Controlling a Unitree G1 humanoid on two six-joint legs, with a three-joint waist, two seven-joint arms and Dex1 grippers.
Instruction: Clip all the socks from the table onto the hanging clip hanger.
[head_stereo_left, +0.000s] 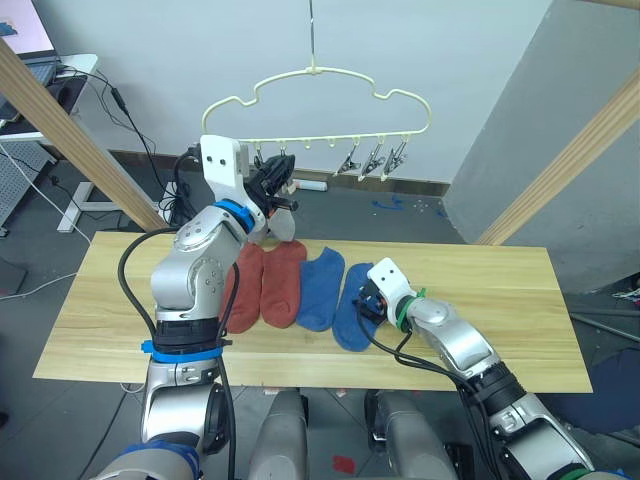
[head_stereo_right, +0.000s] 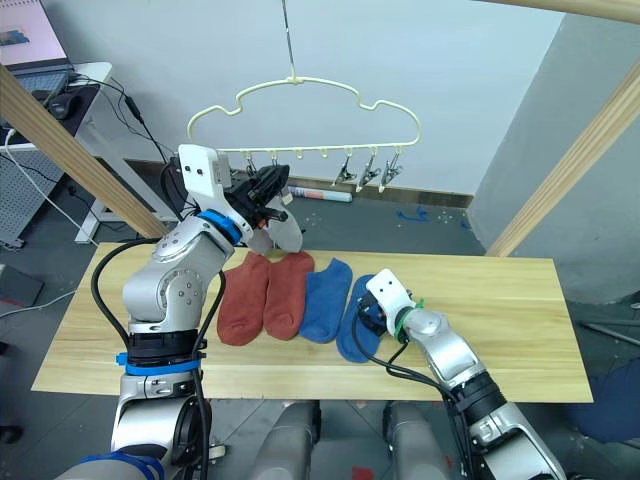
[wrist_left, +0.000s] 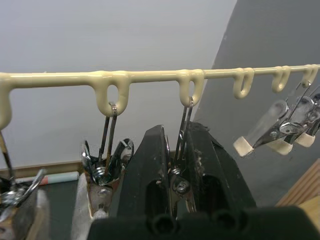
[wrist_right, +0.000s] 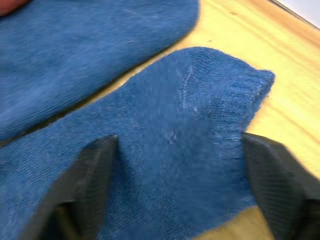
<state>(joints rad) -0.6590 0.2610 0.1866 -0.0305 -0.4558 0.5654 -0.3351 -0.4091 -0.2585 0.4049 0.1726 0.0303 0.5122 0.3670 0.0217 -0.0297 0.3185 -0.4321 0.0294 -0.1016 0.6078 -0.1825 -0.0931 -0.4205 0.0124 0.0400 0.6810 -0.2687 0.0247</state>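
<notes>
Left gripper clenched on a clip under the hanger. Right gripper spread wide over a blue sock on the table. Four socks lying side by side, long axes running front to back: two red, two blue. Grey sock half hidden behind left arm. No legible writing

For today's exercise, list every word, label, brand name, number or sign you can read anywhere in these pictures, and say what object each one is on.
None can be read.
Socks, table, clip hanger, left gripper and right gripper: no print visible.
Laptop screen in the far corner: lit, but any content is too small to read.
</notes>
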